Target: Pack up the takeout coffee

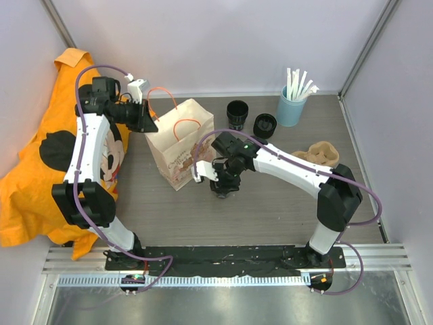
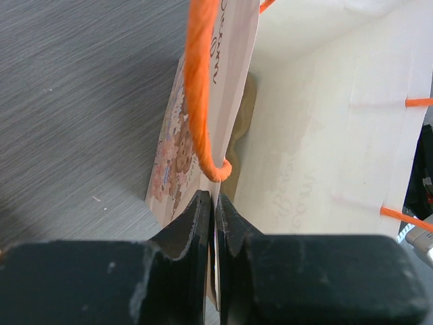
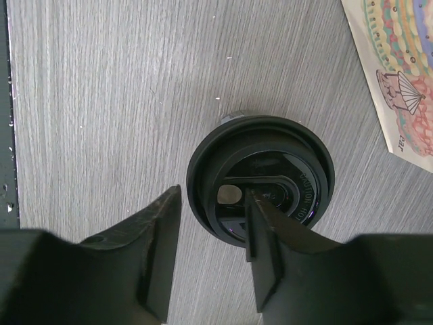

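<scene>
Straddling the near rim of the cup (image 3: 284, 169), the right gripper (image 3: 213, 193) holds its jaws part-way apart. One finger (image 3: 159, 237) sits outside the cup wall and the other over the lid. Firm contact cannot be made out. The cup stands upright with its lid on, about midway across the tabletop (image 3: 101, 101). It is just right of the bag's (image 1: 179, 145) foot and apart from it. From overhead the gripper hides most of it.

The left gripper (image 2: 213, 198) is pinched closed on the bag's top edge at its far-left corner, just under the orange handle (image 2: 199, 101). The bag is upright with its mouth open, left of centre.

Toward the far edge, the left far cup (image 1: 237, 114) and right far cup (image 1: 264, 125) stand close together, right of the bag. The blue cup (image 1: 291, 108) of straws is near the far right corner. The pulp tray (image 1: 323, 153) lies by the right edge. An orange shirt (image 1: 47, 169) drapes over the left edge.
</scene>
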